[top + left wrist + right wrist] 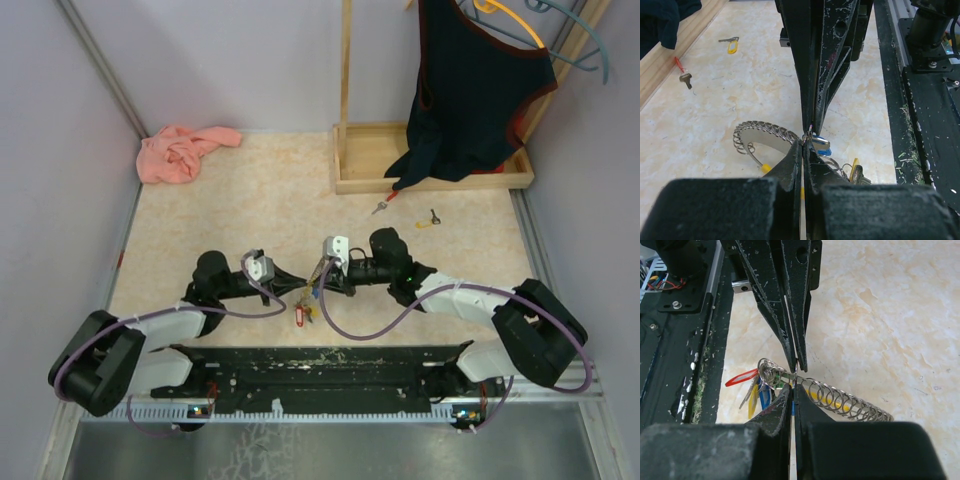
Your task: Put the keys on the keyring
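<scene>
Along the near edge, a black base rail (pixel 330 365) carries both arms, which reach inward and meet tip to tip over the middle of the pale marbled tabletop (pixel 250 200). The left gripper (pixel 802 148) is clenched, with only a hairline slit between its fingers, pinching the silver wire keyring (pixel 768 372). The right gripper (pixel 793 389) comes in from the opposite side, likewise closed tight on the same ring, so the two sets of black fingertips almost touch. The ring is held well above the table between them. A bunch of tagged keys (pixel 302 313) hangs from it on the near side, showing red, yellow and blue plastic tags. A long coiled silver spring (pixel 850 406) trails from the ring and curves above the tabletop. Farther back and to the right, two loose keys lie well apart from the grippers: a red-tagged key (pixel 382 206) and, just to its right, a yellow-tagged key (pixel 429 220). Both lie near the front edge of the wooden rack base (pixel 365 170). A dark sleeveless garment (pixel 475 90) hangs over that base. A crumpled pink cloth (pixel 182 151) lies in the far left corner.
</scene>
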`<move>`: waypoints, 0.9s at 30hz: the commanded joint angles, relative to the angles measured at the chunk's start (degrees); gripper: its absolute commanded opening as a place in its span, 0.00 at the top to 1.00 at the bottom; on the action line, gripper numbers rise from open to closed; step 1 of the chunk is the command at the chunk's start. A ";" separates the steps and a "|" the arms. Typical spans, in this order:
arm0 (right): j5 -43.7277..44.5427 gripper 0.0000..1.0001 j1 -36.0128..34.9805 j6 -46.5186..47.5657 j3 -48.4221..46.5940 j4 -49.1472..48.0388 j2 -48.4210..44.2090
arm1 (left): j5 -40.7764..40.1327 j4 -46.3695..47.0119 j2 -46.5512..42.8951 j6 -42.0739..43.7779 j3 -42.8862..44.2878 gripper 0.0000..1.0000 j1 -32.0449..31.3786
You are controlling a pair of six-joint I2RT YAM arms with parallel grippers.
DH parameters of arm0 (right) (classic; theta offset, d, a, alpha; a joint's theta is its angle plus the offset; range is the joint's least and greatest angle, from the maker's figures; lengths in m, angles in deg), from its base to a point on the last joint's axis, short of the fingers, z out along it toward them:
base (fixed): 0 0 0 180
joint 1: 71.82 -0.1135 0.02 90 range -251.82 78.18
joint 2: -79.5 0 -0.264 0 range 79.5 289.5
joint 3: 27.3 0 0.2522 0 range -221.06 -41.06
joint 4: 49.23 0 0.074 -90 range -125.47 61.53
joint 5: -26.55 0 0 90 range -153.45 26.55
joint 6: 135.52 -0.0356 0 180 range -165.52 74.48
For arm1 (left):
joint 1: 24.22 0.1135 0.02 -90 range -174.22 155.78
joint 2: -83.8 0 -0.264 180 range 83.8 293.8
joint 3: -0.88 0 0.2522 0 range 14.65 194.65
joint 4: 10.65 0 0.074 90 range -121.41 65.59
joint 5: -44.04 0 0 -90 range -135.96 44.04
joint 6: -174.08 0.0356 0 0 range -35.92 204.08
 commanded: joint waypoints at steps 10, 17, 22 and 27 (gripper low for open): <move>1.48 1.00 -0.82 4.48 -5.21 1.34 -0.91 | -3.41 -7.49 -1.82 3.04 3.70 0.99 -1.44; 2.33 1.00 -1.34 8.06 -5.00 4.74 -1.33 | -7.78 -8.16 -3.17 -0.56 4.28 0.99 -1.45; 3.80 1.00 -1.68 9.82 -4.00 6.04 -1.41 | -11.80 -1.91 -3.64 -9.72 2.48 0.99 -1.57; 3.80 1.00 -2.35 9.95 -2.78 4.46 -0.98 | -15.05 8.78 -2.04 -18.30 -0.90 0.99 -2.48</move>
